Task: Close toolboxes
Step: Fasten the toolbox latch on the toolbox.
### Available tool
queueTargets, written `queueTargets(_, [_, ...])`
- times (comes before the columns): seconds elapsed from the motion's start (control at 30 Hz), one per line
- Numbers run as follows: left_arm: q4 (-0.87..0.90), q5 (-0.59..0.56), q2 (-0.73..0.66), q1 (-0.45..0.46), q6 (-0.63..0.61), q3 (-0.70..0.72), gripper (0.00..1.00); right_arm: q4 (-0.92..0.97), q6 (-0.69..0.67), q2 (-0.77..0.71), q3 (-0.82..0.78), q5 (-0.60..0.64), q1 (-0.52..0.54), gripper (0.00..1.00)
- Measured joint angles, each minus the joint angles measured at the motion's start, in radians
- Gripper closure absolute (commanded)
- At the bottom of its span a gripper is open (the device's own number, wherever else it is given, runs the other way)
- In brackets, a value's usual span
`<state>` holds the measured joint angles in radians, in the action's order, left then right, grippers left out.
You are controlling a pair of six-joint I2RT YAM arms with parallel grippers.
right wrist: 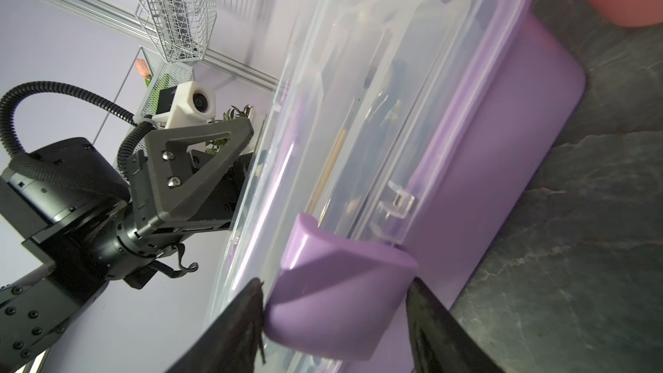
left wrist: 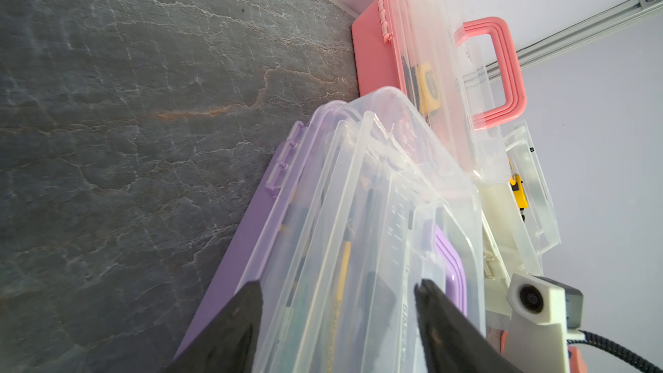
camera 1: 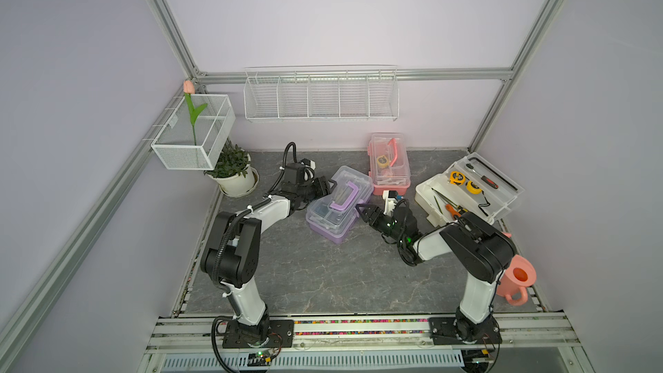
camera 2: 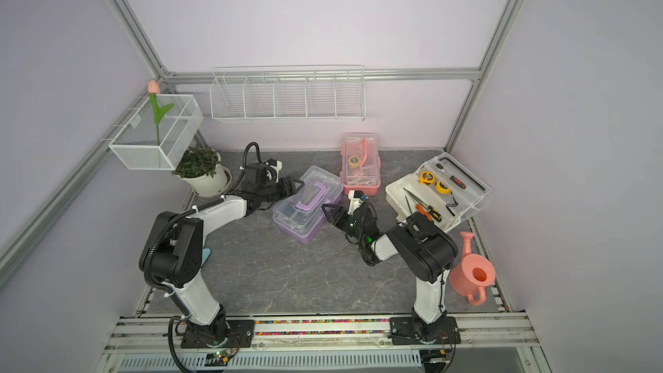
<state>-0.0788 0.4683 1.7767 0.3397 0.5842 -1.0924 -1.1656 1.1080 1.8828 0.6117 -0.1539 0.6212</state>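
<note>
The purple toolbox [camera 1: 339, 206] [camera 2: 306, 206] lies slantwise mid-table with its clear lid down and its handle folded flat. My left gripper [camera 1: 324, 188] [left wrist: 337, 285] is open at its far-left end, jaws spanning the lid [left wrist: 358, 209] from base to top. My right gripper [camera 1: 362, 209] [right wrist: 337, 285] is open at the box's front, jaws either side of the purple latch [right wrist: 341, 263], one finger touching it. The pink toolbox [camera 1: 389, 166] [left wrist: 373, 48] stands behind with its lid down. The white toolbox [camera 1: 425, 191] [camera 2: 394, 191] sits at the right, lid swung open.
Tape measures and hand tools lie in the open white box. A pink watering can [camera 1: 516, 281] stands by the right arm's base. A potted plant [camera 1: 233, 170] sits at the back left under a mesh basket [camera 1: 193, 130]. A wire rack [camera 1: 321, 98] hangs on the back wall.
</note>
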Motion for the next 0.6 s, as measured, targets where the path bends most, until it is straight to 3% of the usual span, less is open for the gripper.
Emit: queueTargets(0.6, [0.006, -0.007, 0.000, -0.005, -0.002, -0.003, 0.30, -0.063, 0.038, 0.039, -0.012, 0.004, -0.006, 0.42])
